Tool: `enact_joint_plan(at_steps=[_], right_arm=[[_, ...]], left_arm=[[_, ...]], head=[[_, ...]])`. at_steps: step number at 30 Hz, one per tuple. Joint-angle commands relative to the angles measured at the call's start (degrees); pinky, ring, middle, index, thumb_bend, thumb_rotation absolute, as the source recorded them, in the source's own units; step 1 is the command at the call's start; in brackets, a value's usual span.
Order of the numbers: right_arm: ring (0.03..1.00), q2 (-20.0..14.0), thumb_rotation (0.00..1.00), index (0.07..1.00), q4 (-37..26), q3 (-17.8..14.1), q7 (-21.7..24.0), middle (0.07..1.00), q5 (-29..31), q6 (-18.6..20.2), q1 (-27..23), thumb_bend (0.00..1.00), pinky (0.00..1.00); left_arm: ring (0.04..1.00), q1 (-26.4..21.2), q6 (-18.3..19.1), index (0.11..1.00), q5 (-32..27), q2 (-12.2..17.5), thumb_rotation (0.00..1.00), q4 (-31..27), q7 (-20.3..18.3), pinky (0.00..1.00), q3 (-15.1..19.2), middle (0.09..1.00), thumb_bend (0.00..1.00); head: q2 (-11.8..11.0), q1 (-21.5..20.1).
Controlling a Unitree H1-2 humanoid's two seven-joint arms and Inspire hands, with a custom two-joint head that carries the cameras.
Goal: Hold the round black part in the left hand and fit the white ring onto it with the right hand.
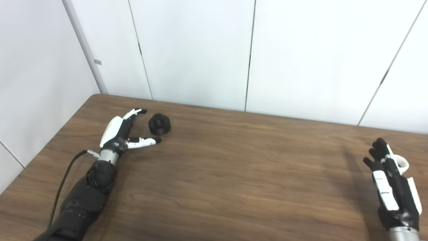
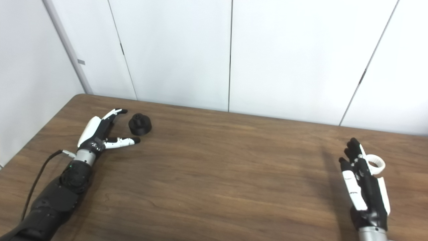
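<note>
The round black part (image 1: 159, 124) stands on the brown table (image 1: 234, 174) at the far left. My left hand (image 1: 122, 132) lies open just left of it, fingers above and thumb below, not touching it. The white ring (image 2: 375, 164) lies on the table at the right, just beyond my right hand (image 2: 362, 180). The right hand is open, fingers stretched toward the back, and partly covers the ring's near left side. Whether it touches the ring I cannot tell.
White wall panels (image 1: 200, 50) stand behind the table's far edge. A black cable (image 1: 63, 180) runs along my left forearm. The table's left edge runs diagonally close to the left arm.
</note>
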Motion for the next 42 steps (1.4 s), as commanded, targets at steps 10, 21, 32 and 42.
enact_joint_plan(at_steps=[10,21,32,42], right_arm=[[0.955,0.9,0.72,0.946,2.3,0.6,-0.3,0.96,-1.1,-1.0,4.2,0.3,0.87],[0.957,1.2,0.71,0.95,0.5,0.7,-0.1,0.961,-1.2,-1.0,5.3,0.31,0.87],[0.94,1.5,0.7,0.937,-1.7,0.9,-0.1,0.952,-1.1,-0.3,6.6,0.3,0.85],[0.948,1.8,0.72,0.94,-3.9,1.3,-0.2,0.96,-1.3,0.6,7.6,0.32,0.87]], left_arm=[[0.984,-2.7,2.7,0.851,1.4,2.7,0.38,1.1,-2.9,0.97,-2.0,0.938,0.99],[0.964,-5.9,3.3,0.818,3.7,3.6,0.37,2.9,-3.8,0.93,-4.0,0.919,1.0],[0.968,-8.5,3.0,0.808,4.6,3.7,0.38,6.4,-4.9,0.96,-5.8,0.915,1.0],[0.957,-10.3,4.1,0.791,6.0,4.8,0.36,6.7,-6.7,0.97,-8.1,0.901,1.0]], head=[[0.2,-0.7],[0.6,-1.0],[0.9,-1.0],[1.8,-1.3]])
